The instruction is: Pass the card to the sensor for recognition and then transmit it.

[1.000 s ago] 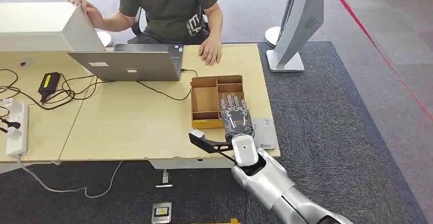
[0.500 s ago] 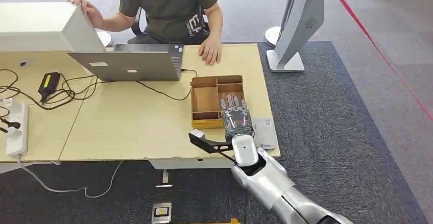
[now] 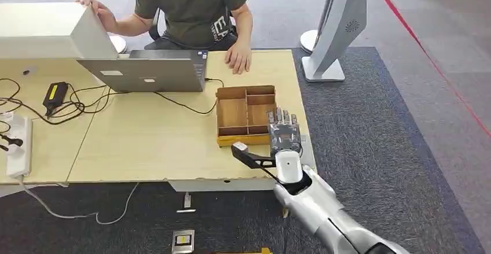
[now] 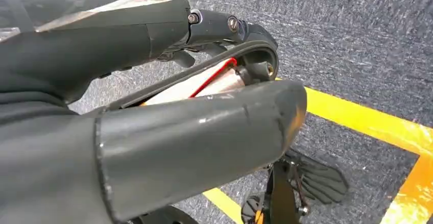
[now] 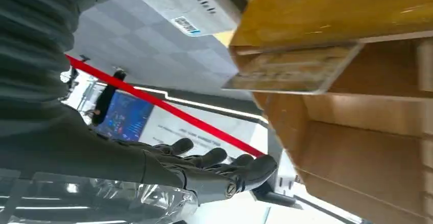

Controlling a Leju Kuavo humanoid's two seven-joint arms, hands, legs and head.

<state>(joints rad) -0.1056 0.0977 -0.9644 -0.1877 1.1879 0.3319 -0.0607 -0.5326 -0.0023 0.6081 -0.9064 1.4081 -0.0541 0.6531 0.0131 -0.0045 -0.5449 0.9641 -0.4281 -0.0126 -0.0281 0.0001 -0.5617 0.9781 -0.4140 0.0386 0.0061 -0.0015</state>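
Note:
My right hand (image 3: 282,131) hovers flat, fingers stretched out and holding nothing, just right of the wooden compartment box (image 3: 234,114), over the grey sensor pad (image 3: 307,150) at the table's front right corner. In the right wrist view a tan card (image 5: 286,73) leans in the box (image 5: 357,132) behind its yellow front wall, apart from my dark fingers (image 5: 214,160). The sensor pad (image 5: 189,4) with its barcode label lies beside the box. My left hand (image 4: 168,127) hangs over the carpet; its grip is unclear.
A person (image 3: 194,5) sits at the far side of the table with a hand (image 3: 238,62) resting near the box. An open laptop (image 3: 147,72), cables (image 3: 69,103) and a power strip (image 3: 18,147) lie to the left. A white stand (image 3: 336,28) rises at the right.
My right hand has moved right, from over the box's near right compartment to over the sensor pad. The person and the table items have stayed put.

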